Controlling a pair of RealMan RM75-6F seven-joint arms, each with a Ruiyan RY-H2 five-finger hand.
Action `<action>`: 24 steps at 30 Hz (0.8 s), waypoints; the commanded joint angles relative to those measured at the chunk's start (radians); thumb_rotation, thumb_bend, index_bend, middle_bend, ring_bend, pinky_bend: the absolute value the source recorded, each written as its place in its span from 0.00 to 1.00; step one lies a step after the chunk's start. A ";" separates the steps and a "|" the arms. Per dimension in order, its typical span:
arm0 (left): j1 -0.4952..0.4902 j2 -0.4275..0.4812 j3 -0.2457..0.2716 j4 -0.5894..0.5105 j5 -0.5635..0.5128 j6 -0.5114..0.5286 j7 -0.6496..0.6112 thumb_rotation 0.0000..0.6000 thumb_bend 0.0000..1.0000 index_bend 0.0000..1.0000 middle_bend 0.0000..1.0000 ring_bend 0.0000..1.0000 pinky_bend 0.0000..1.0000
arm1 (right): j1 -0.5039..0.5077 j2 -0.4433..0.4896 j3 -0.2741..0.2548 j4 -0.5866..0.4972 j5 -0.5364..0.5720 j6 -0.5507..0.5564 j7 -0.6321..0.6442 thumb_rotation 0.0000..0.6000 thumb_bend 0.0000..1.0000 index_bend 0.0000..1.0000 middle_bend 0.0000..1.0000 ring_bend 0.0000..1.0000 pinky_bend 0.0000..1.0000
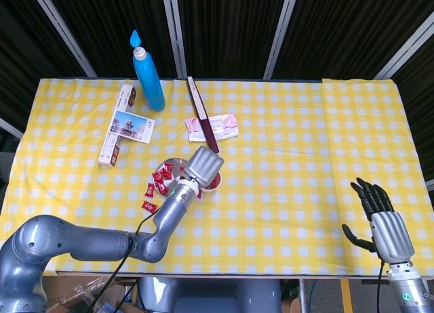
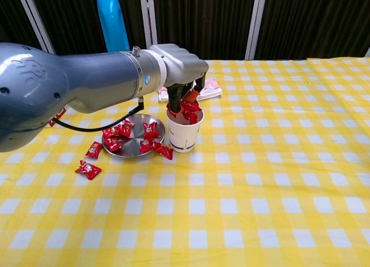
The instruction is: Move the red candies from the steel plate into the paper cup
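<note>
The left hand [image 2: 180,62] hung over the paper cup [image 2: 185,128] left of the chest view's centre, its fingers [image 2: 173,102] dipped to the rim and grasping red candies [image 2: 189,110] at the cup's mouth. Just left of the cup sat the steel plate [image 2: 134,144], with more wrapped candies on it; two others [image 2: 88,170] lay on the yellow checked counter [image 2: 277,174] toward the left edge. At the lower right of the head view the right hand [image 1: 380,221] rested apart from everything, fingers released and spread. A blue bottle [image 1: 148,76] stood upper left, a carton [image 1: 115,133] below it
</note>
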 commanded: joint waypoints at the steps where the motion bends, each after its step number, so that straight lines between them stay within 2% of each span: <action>1: 0.000 0.000 0.007 0.001 0.003 0.000 0.003 1.00 0.44 0.59 0.64 0.89 0.96 | 0.000 0.000 0.000 0.000 -0.001 0.001 0.001 1.00 0.39 0.00 0.00 0.00 0.00; 16: 0.009 0.027 0.008 -0.026 0.024 0.003 -0.023 1.00 0.34 0.51 0.57 0.89 0.96 | -0.001 -0.002 0.000 -0.001 0.001 0.002 -0.003 1.00 0.39 0.00 0.00 0.00 0.00; 24: 0.012 0.031 0.010 -0.034 0.022 0.003 -0.031 1.00 0.33 0.46 0.57 0.89 0.96 | -0.001 -0.001 0.000 -0.001 0.000 0.003 -0.002 1.00 0.39 0.00 0.00 0.00 0.00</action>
